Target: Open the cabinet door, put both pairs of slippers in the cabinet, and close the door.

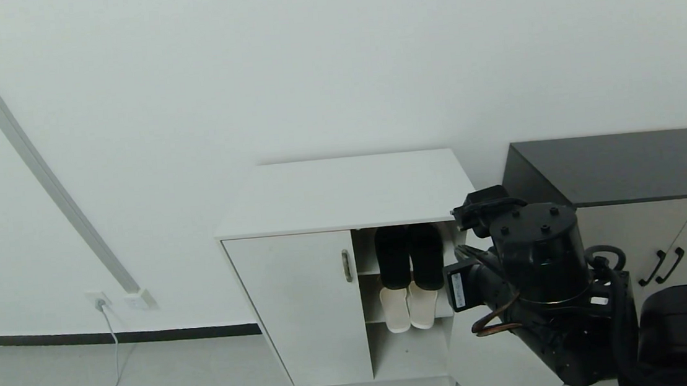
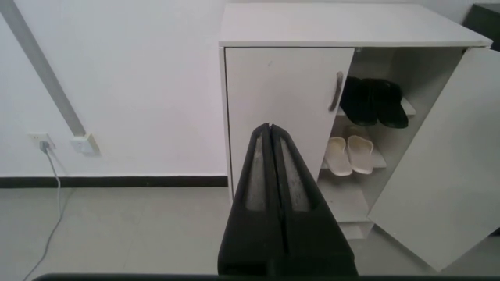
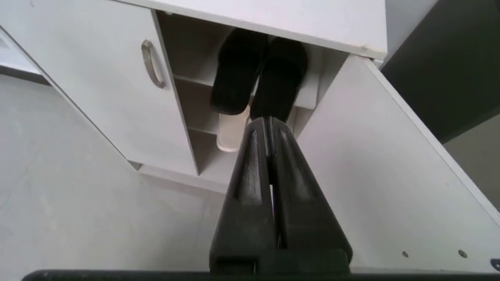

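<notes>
The white cabinet (image 1: 343, 193) stands against the wall, its left door (image 1: 304, 308) closed and its right door (image 3: 375, 172) swung open. Black slippers (image 1: 409, 255) lie on the upper shelf, with white slippers (image 1: 409, 307) on the shelf below. My right gripper (image 3: 266, 123) is shut and empty. It hangs in front of the open compartment, beside the open door, pointing toward the black slippers (image 3: 258, 70). My left gripper (image 2: 269, 129) is shut with nothing in it. It is held well back from the cabinet (image 2: 351, 23), facing the closed door (image 2: 281, 109).
A low cabinet with a dark top (image 1: 627, 168) and black handles (image 1: 661, 265) stands right of the white one. On the left, a wall socket (image 1: 99, 299) trails a cable to the floor, under a slanted wall conduit (image 1: 36, 158). Open floor (image 1: 149, 384) lies left of the cabinet.
</notes>
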{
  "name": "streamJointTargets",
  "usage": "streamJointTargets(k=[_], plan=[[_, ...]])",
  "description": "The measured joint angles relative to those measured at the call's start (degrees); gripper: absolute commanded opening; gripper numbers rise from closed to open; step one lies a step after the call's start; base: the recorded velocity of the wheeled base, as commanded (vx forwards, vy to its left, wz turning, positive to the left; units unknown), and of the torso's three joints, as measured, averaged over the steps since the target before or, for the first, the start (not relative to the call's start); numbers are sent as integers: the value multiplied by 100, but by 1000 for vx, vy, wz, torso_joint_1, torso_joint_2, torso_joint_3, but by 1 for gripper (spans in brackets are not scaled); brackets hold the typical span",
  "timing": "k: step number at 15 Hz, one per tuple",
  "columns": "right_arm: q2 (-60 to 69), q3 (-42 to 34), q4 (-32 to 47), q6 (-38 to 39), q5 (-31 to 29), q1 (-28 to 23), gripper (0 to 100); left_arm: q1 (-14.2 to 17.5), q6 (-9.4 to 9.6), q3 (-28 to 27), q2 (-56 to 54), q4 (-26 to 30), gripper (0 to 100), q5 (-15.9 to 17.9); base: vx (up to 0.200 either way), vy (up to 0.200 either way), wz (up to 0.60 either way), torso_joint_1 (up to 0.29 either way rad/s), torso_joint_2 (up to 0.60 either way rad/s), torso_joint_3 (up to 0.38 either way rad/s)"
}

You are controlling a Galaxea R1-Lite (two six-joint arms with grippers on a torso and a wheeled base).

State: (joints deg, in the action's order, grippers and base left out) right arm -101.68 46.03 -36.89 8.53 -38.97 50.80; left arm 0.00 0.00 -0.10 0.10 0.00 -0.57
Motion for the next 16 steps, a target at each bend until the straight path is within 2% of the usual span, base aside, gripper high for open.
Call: streamJointTargets(k=[7, 13, 16], plan=[[-2, -17, -2, -38, 6, -13, 0, 0, 0, 0, 0, 2, 0, 0, 0, 0, -600, 4, -2, 1], [-2, 0, -39, -88, -5, -118, 0, 0, 0, 0, 0, 0, 0, -2, 0, 0, 0, 0, 0, 0], [-11, -15, -28, -85, -6, -127, 0, 2, 0, 0, 0, 0, 0, -2, -200, 0, 0, 4, 2, 1]])
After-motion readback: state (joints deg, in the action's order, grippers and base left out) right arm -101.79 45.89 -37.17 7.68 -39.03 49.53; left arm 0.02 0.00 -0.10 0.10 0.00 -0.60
